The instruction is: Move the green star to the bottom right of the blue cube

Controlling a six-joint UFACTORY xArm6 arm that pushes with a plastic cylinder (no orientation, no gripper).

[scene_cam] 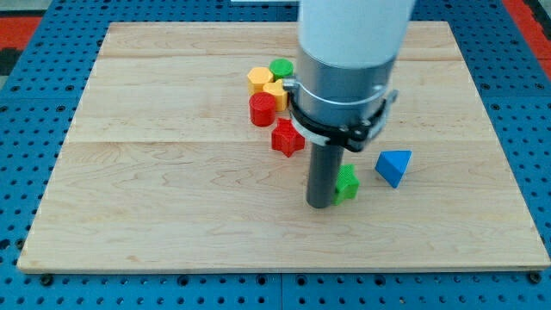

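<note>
The green star (348, 182) lies right of the board's middle, partly hidden behind my rod. My tip (320, 205) rests on the board against the star's left side. A blue block (393, 165), wedge-like in shape, sits just to the right of the star and a little higher in the view, with a small gap between them. I see no other blue block; part of the board is hidden behind the arm.
A cluster sits above the rod: a red star (287, 138), a red cylinder (262, 109), a yellow hexagon (259, 79), a yellow block (275, 93) and a green cylinder (281, 68). The wooden board (172, 189) lies on a blue pegboard.
</note>
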